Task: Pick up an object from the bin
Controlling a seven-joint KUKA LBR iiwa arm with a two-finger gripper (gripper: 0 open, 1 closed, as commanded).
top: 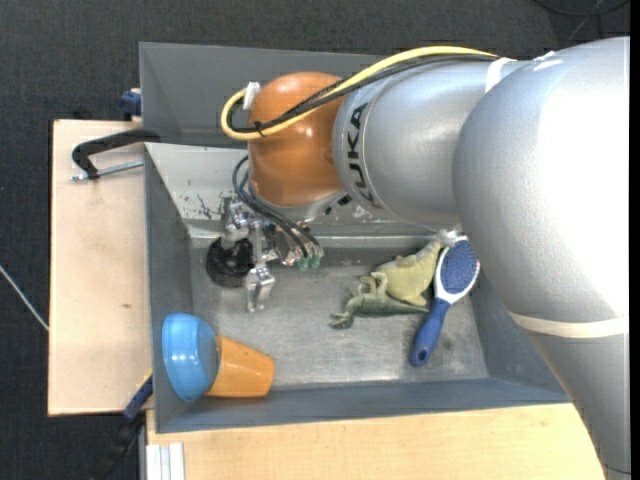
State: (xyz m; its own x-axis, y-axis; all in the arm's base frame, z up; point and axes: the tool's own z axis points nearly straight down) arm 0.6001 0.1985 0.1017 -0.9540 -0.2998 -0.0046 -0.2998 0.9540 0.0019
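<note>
The arm (480,158) covers much of the bin (165,268) from 12 to 4 o'clock, so part of the back wall and whatever lies beneath are hidden. Its orange cover (290,138), with a yellow cable (400,63) looped across it, masks the top of the hand (252,266). The hand is a tangle of metal parts and wires, and whether it is open or closed cannot be told.

Just beside the hand, at its 9 o'clock, lies a small black round thing (225,260) near the bin's left wall. It is dark, squat and knob-like, and its details are hard to make out. Whether the hand touches it cannot be told either.

At the hand's 3 o'clock, well apart, lies a limp green toy (385,293) (perhaps a frog), touching a blue brush (445,298) whose handle points to 7 o'clock. In the bin's 7 o'clock corner an orange cup (235,368) with a blue end lies on its side.
</note>
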